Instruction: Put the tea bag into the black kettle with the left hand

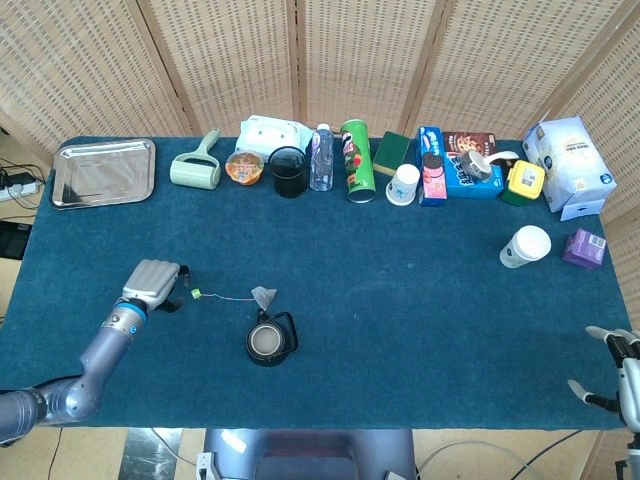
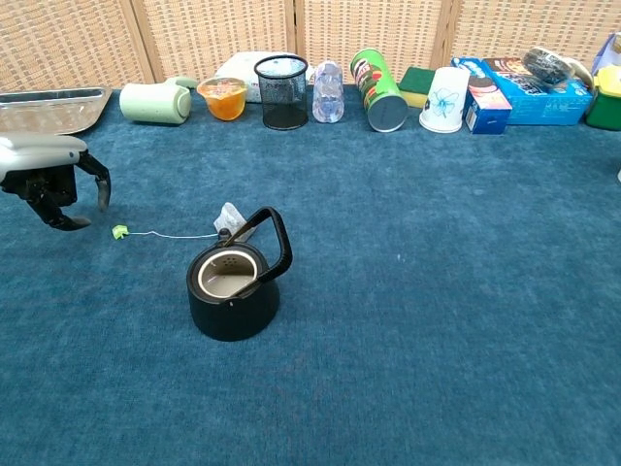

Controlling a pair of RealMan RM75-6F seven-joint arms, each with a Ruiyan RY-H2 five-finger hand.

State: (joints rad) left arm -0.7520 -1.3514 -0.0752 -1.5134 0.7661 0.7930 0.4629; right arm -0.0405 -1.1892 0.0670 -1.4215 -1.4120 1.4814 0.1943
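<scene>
The black kettle (image 1: pixel 270 340) (image 2: pixel 234 286) stands lidless on the blue cloth, its handle raised. Just behind it lies the tea bag (image 1: pixel 264 295) (image 2: pixel 231 219), with a thin string running left to a small green tag (image 1: pixel 197 294) (image 2: pixel 119 232). My left hand (image 1: pixel 155 283) (image 2: pixel 53 180) hovers just left of the tag, fingers curved down and apart, holding nothing. My right hand (image 1: pixel 620 370) shows at the lower right edge of the head view, fingers spread and empty.
Along the far edge stand a metal tray (image 1: pixel 103 171), a green roller (image 1: pixel 196 168), a food cup (image 1: pixel 244 167), a mesh pen holder (image 1: pixel 289 171), a bottle (image 1: pixel 321 158), a green can (image 1: pixel 356 160), cups and boxes. A white cup (image 1: pixel 525 246) sits at right.
</scene>
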